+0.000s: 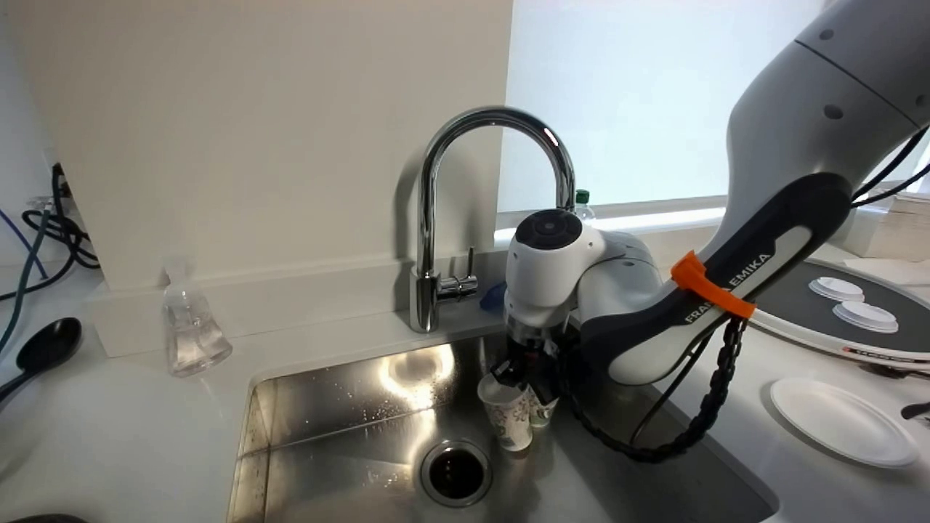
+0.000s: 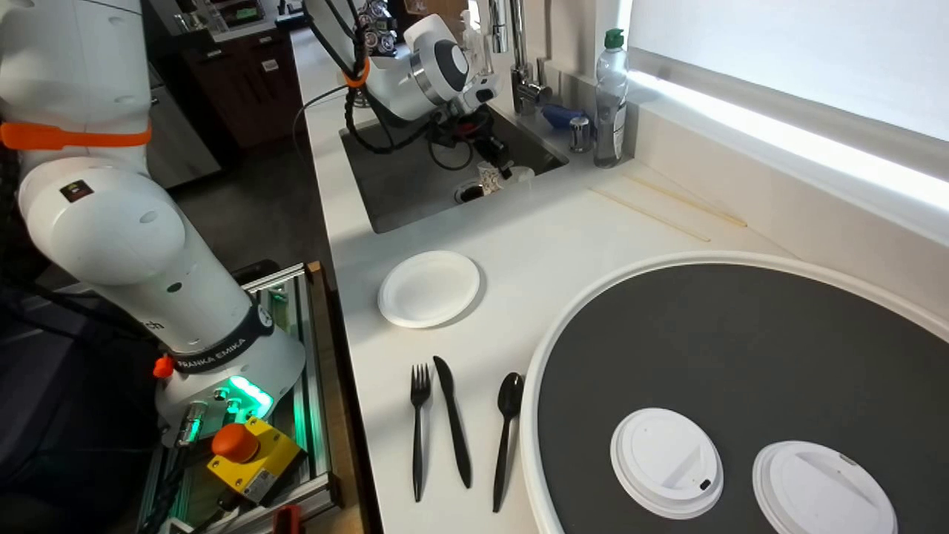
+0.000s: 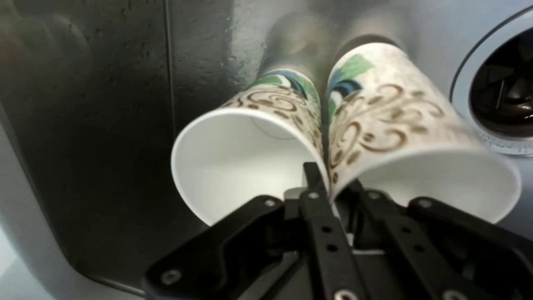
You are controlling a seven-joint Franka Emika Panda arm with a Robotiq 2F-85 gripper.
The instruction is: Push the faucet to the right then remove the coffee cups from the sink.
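Two white paper coffee cups with a brown swirl print stand side by side in the wrist view, the left cup [image 3: 279,100] and the right cup [image 3: 395,100]. My gripper [image 3: 333,183] has one finger inside each cup and is closing on their two touching walls. In an exterior view the near cup [image 1: 508,418] tilts and partly hides the far cup [image 1: 541,411]. I cannot tell whether they touch the floor of the steel sink [image 1: 341,472]. The chrome faucet [image 1: 426,218] arches behind, its spout end above my wrist; it shows only in the exterior views [image 2: 519,44].
The round drain [image 1: 456,473] is beside the cups. A green-capped bottle [image 2: 612,104] and a blue item [image 2: 560,116] stand behind the sink. A white plate [image 2: 430,289], black cutlery [image 2: 452,423] and a round tray [image 2: 704,334] with white lids [image 2: 667,463] lie on the counter.
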